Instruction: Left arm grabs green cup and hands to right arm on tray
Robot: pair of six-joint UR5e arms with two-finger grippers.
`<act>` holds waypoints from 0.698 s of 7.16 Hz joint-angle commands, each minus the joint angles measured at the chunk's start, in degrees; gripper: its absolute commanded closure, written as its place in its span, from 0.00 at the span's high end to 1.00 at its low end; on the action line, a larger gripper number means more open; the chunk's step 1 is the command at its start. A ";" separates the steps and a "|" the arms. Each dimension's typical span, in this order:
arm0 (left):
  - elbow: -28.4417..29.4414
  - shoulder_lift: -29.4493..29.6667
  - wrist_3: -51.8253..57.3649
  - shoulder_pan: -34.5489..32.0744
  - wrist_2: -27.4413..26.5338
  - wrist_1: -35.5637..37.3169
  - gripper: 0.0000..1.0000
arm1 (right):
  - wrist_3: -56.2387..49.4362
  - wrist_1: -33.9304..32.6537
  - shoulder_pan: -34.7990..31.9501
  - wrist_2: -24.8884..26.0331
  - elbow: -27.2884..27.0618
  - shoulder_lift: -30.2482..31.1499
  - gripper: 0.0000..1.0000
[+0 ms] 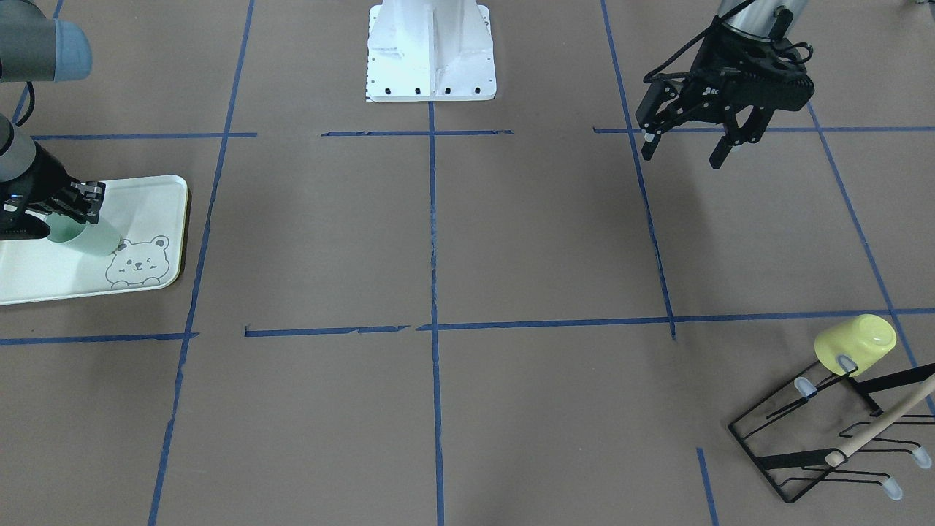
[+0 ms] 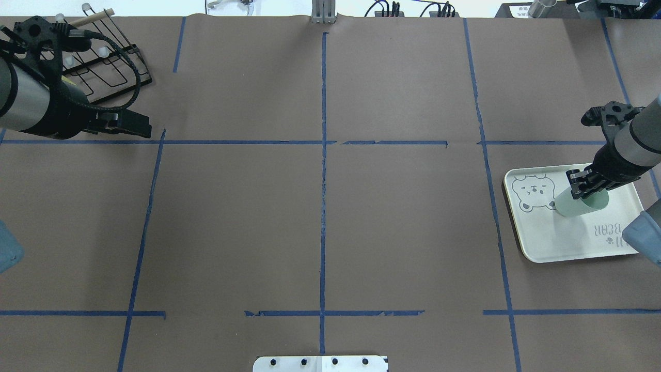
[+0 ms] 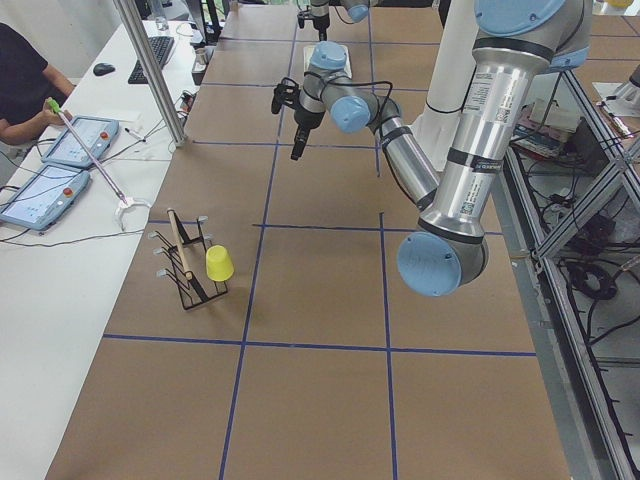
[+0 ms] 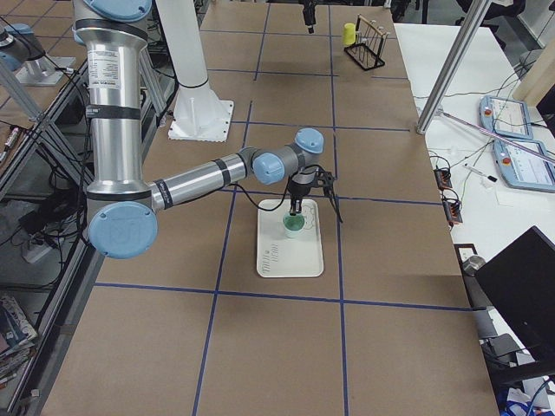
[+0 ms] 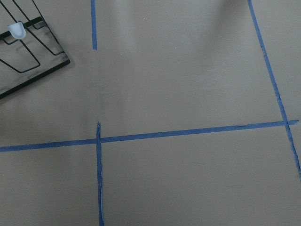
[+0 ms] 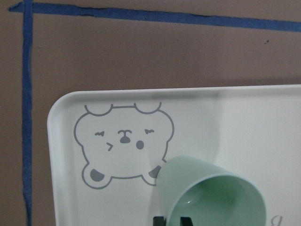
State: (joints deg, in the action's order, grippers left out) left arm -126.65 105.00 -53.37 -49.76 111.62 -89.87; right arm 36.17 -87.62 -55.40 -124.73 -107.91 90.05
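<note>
Exterior front-facing view shows two cups. One green cup (image 1: 91, 237) sits upright at middle left over the single tray (image 1: 146, 201), its rim pinched by the right gripper (image 1: 77, 213). One yellow-green cup (image 1: 856, 343) sits upturned on a black wire rack (image 1: 774, 438) at lower right. Left gripper (image 1: 682, 157), upper right, hangs with fingers spread, empty.

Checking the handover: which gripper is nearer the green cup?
Right. The right gripper grips the cup at its rim over the tray; the left gripper hangs open far across the table, by the rack.
</note>
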 commanded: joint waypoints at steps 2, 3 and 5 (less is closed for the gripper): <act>-0.18 -0.06 -0.16 0.01 0.00 0.05 1.00 | -1.98 -0.63 -0.23 1.07 -0.46 -0.40 1.00; -0.18 -0.23 -0.16 0.01 -0.09 -0.04 1.00 | -2.07 -0.63 -2.32 0.80 -3.07 -0.49 1.00; -0.35 -3.46 1.76 -1.13 -0.09 -0.13 1.00 | -4.25 -4.64 -10.73 -3.22 -7.91 -1.01 1.00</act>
State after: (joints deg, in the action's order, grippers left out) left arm -126.92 103.39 -52.76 -50.42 111.58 -89.92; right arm 33.49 -89.93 -61.31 -125.69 -113.15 89.44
